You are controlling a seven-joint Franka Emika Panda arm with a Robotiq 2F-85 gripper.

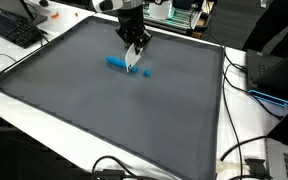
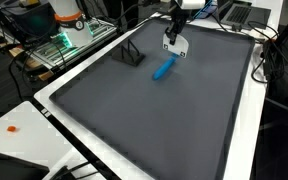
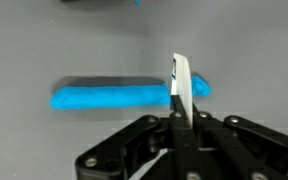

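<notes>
**A:** How does the pincer [image 3: 188, 123] stand?

**B:** Clenched, going by the wrist view. Its black fingers [image 3: 182, 85] are pressed onto one thin white blade held between them.

**A:** And the nearest thing?

**B:** A blue stick [image 3: 114, 97], lying flat on the grey mat [image 1: 104, 110]. The blade crosses it close to its 3 o'clock end. I can't tell whether they touch.

**A:** Its long axis?

**B:** It runs 9 to 3 o'clock in the wrist view, with nearly all its length toward 9 from the fingers. The jaws seem to open along that same line, so they stand in line with the stick, not astride it.

**A:** Anything further out?

**B:** In an exterior view, a black stand [image 2: 132, 55] sits well apart, toward 10 o'clock from the stick.
</notes>
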